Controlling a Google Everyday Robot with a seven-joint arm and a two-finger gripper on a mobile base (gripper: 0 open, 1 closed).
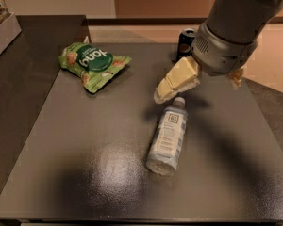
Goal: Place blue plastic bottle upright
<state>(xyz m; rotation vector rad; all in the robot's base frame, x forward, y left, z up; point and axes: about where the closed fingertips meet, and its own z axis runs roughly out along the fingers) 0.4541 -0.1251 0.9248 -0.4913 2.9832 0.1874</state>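
The blue plastic bottle (168, 134) lies on its side on the dark grey table (85, 154), right of the middle. It is clear, with a pale blue-and-white label bearing a small dark square logo. Its white cap (179, 100) points to the back and its base to the front. My gripper (173, 84), cream-coloured below a grey wrist, hangs over the table just behind the cap. Its tip is close to the cap, and nothing shows in its hold.
A dark blue soda can (186, 42) stands at the back, partly behind my arm. A green snack bag (91, 65) lies at the back left. A lower dark surface adjoins the table on the left, with a container (1, 18) at its far corner.
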